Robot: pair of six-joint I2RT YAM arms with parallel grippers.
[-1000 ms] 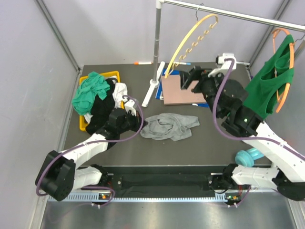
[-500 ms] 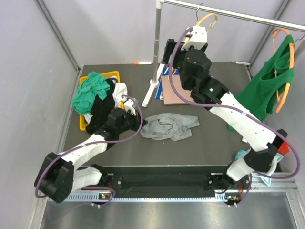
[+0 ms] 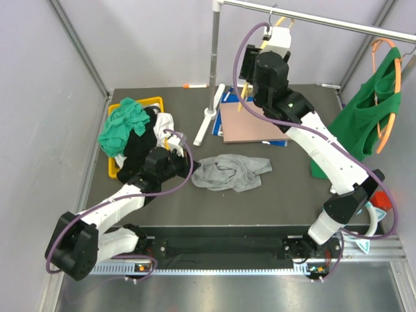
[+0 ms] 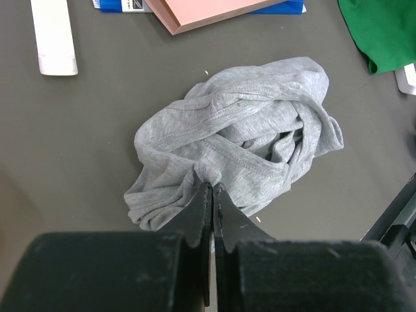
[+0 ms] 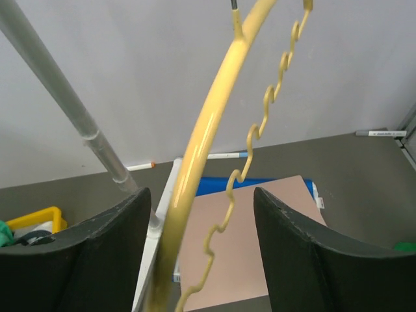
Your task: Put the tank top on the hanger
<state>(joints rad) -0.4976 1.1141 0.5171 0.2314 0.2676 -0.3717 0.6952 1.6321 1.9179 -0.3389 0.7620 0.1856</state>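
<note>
Left wrist view: we see our left gripper (image 4: 211,188) pinched tight on a fold of the grey tank top (image 4: 240,156), crumpled mid-frame on the dark table (image 4: 78,143). Right wrist view: the right gripper (image 5: 200,195) gapes wide, with the yellow hanger (image 5: 193,156) rising between its fingers toward top centre.

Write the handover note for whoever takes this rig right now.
Left pincer: shut on a fold at the near edge of the tank top.
Right pincer: open, raised, straddling the hanger, not gripping it.
Tank top: crumpled on the table.
Hanger: bare, hanging from the rail.
Done: left grasp made; right arm at the hanger.
Left: probably close on the hanger, lift and spread the top, thread it on.
</note>
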